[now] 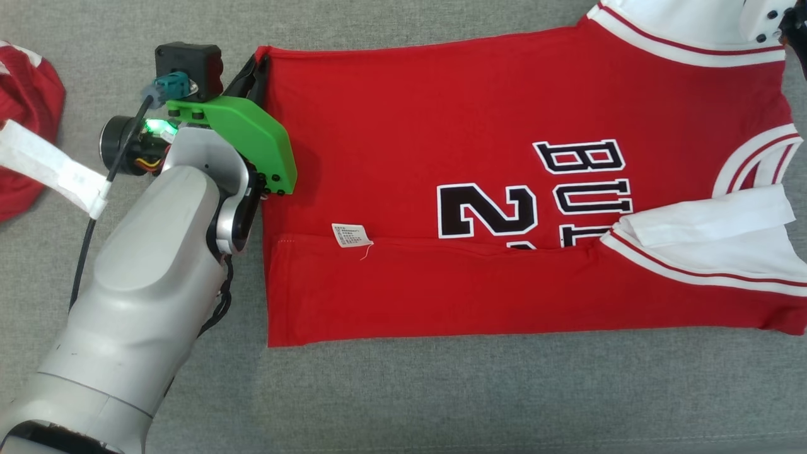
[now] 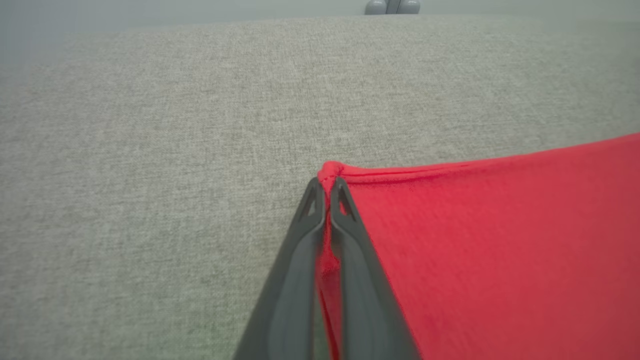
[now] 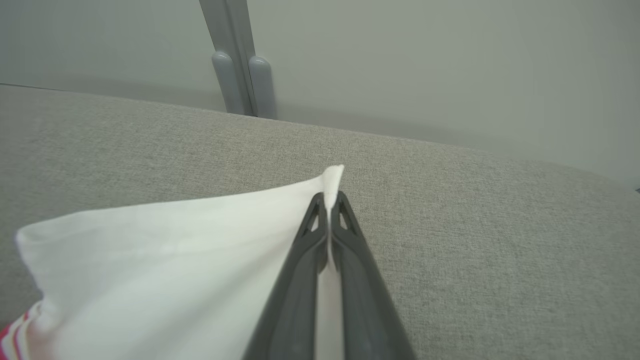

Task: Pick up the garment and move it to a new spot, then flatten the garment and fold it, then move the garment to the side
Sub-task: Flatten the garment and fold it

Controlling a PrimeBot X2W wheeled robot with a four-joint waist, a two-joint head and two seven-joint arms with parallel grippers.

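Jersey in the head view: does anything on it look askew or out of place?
Yes. The jersey has its lower flap folded up over the print, hiding part of it, and a white sleeve lies crooked across the fold. A tag sits at the fold edge.

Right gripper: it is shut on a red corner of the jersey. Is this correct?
Not quite. The right gripper is shut on a white corner of the jersey, not a red one. The right wrist view shows it.

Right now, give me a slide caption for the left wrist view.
Left gripper shut on a corner of the red jersey, over the grey fabric surface.
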